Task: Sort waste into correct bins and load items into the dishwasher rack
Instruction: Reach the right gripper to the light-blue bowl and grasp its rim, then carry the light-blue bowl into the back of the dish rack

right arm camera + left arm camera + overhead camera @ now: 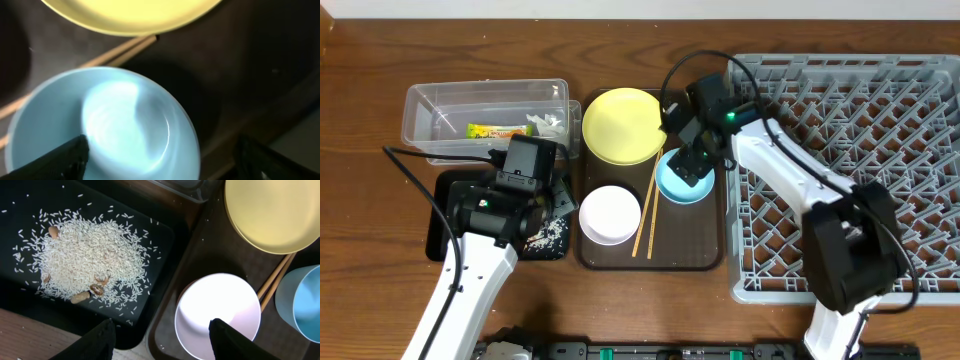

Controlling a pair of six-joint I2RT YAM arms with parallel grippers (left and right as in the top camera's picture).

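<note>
**While rice (90, 255) lies in the black tray (445, 200), both grippers hang open**

Nearest, the left gripper (161, 330), jaws released, hovers over the black tray's right edge, beside the white-pinkish bowl on the brown serving tray (705, 245). Farther, the right gripper's (165, 150) spread jaws straddle the light-blue bowl's (125, 125) rim, chopsticks (648, 215) alongside. Beyond sits the yellow plate (620, 125); far left, the clear tub (430, 105) holds wrapper (492, 131) and tissue (550, 123).

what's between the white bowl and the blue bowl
The wooden chopsticks lie between the white bowl and the blue bowl, on the brown tray. The overhead view shows it best; the left wrist view shows it too.
</note>
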